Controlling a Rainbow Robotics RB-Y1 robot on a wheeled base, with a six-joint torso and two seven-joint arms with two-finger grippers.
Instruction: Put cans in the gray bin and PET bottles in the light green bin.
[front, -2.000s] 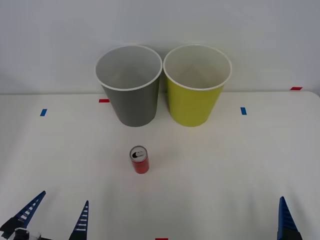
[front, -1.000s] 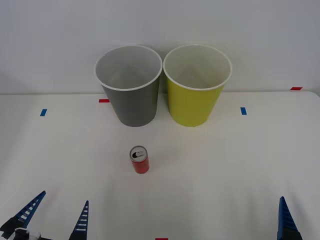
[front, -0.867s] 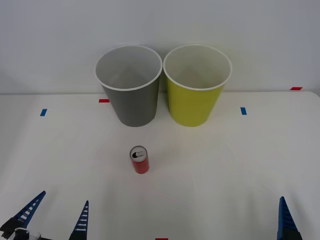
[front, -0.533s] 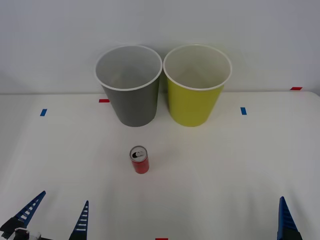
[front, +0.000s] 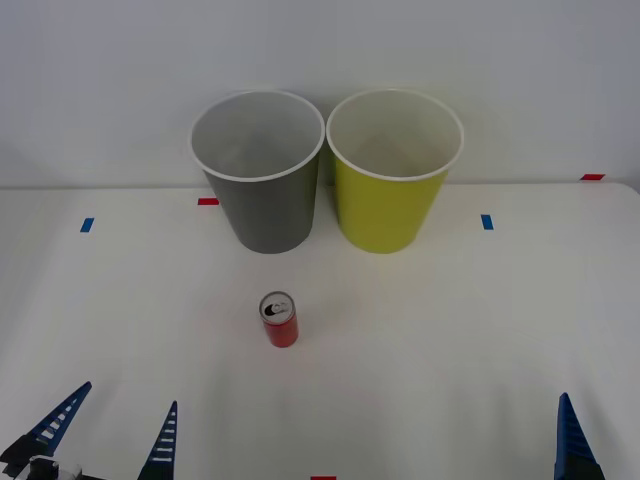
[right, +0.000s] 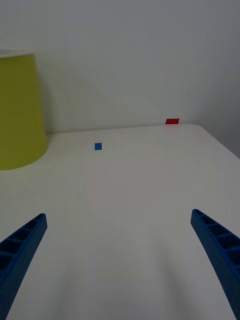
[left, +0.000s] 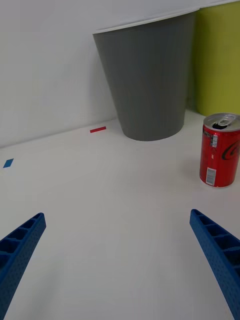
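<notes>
Nothing has shifted over the last couple of seconds: the can stands exactly where it stood, and both my arms sit unmoved at the near edge of the table. I read that as the pick not having begun, so the whole task lies ahead.

My left gripper waits low at the near left, its blue ribbed fingers spread wide and holding nothing. My right gripper is parked at the near right, likewise spread wide and empty, facing bare tabletop beside the light green bin.

The can is upright in the middle of the table, in front of the gray bin and well apart from it. From the left wrist it sits just beyond one finger, so I judge the left arm the natural one to reach.

The can is a small glossy red cylinder with a silver top and an opened tab: smooth, rigid, probably light and easy to tip. Both bins are tall tapered cups with white rims and pale insides, standing side by side against the wall. The table is matte white, dotted with small red and blue tape marks.
</notes>
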